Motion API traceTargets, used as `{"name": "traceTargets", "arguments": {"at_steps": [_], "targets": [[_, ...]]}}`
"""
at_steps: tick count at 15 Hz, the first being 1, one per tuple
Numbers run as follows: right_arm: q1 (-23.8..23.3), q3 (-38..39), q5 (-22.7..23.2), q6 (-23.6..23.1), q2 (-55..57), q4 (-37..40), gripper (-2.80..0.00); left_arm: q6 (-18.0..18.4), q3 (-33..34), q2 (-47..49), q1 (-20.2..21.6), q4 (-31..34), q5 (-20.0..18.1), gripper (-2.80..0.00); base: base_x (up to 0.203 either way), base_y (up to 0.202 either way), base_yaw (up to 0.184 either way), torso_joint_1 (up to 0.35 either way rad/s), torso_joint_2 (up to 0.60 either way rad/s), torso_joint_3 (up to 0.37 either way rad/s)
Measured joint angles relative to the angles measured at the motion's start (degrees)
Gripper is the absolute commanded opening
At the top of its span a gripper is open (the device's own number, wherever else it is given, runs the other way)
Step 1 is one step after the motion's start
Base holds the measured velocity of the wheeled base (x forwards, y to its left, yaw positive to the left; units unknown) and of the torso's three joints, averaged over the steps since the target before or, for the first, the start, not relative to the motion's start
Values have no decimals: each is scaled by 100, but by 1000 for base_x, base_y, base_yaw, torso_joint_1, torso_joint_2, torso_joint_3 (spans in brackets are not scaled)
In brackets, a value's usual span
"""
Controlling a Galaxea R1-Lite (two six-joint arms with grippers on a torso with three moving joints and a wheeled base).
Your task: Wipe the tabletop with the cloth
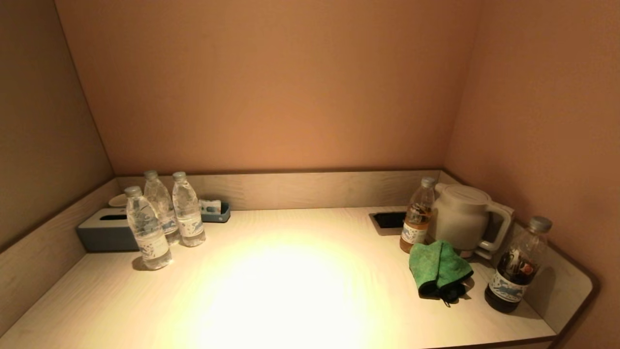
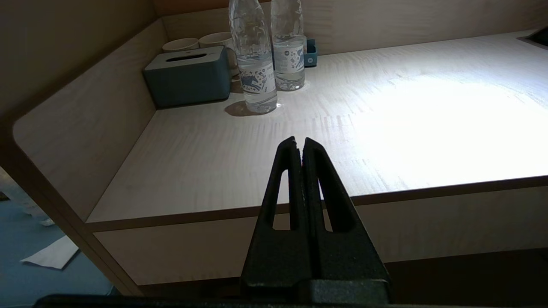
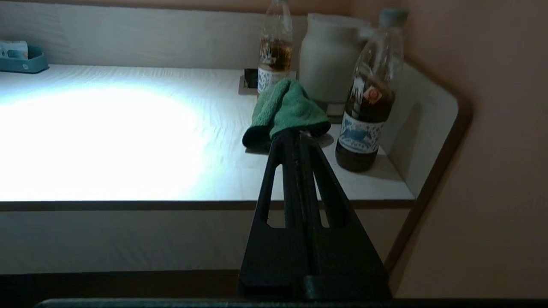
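Note:
A folded green cloth [image 1: 439, 267] lies on the pale wooden tabletop [image 1: 290, 286] at the right, in front of the kettle. It also shows in the right wrist view [image 3: 284, 111]. My right gripper [image 3: 295, 133] is shut and empty, held off the table's front edge and pointing at the cloth. My left gripper [image 2: 299, 143] is shut and empty, held off the front edge at the left. Neither gripper shows in the head view.
Three clear water bottles [image 1: 164, 218], a grey tissue box [image 1: 104, 232] and a small blue tray [image 1: 215, 211] stand at the back left. A white kettle [image 1: 465, 218], a tea bottle [image 1: 417, 215] and a dark drink bottle [image 1: 516, 266] stand at the right. Raised walls border three sides.

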Motion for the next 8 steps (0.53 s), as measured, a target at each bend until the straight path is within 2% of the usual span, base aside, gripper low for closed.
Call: {"name": "traceTargets", "arguments": {"at_steps": [8], "targets": [[2,10,-9,151,0,149,-280,7,-6,0,0,0,0,-280,0,0,0,0,0,0]]}}
